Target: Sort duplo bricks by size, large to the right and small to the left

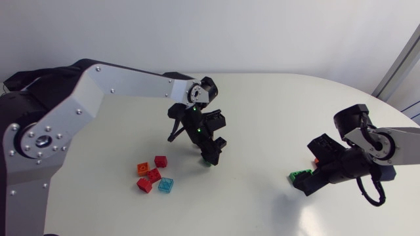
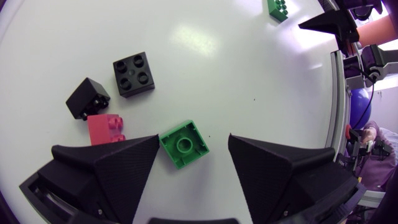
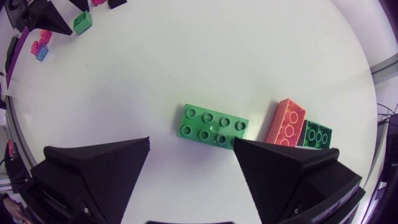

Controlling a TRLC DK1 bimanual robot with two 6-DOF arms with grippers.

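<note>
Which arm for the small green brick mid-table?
Left: left gripper hangs over the small green square plastic brick, jaws open either side; right gripper is far off, over the long green plastic brick.

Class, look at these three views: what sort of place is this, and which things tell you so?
Probably a robotics lab bench: a plain white table, two jointed arms with the left claw and right claw open above it, and duplo bricks scattered for sorting.

The small green brick (image 2: pixel 184 144) is showing smooth, glossy plastic; the table (image 2: pixel 205 56) is gleaming, while the jaws are looking matt and finely grained.
</note>
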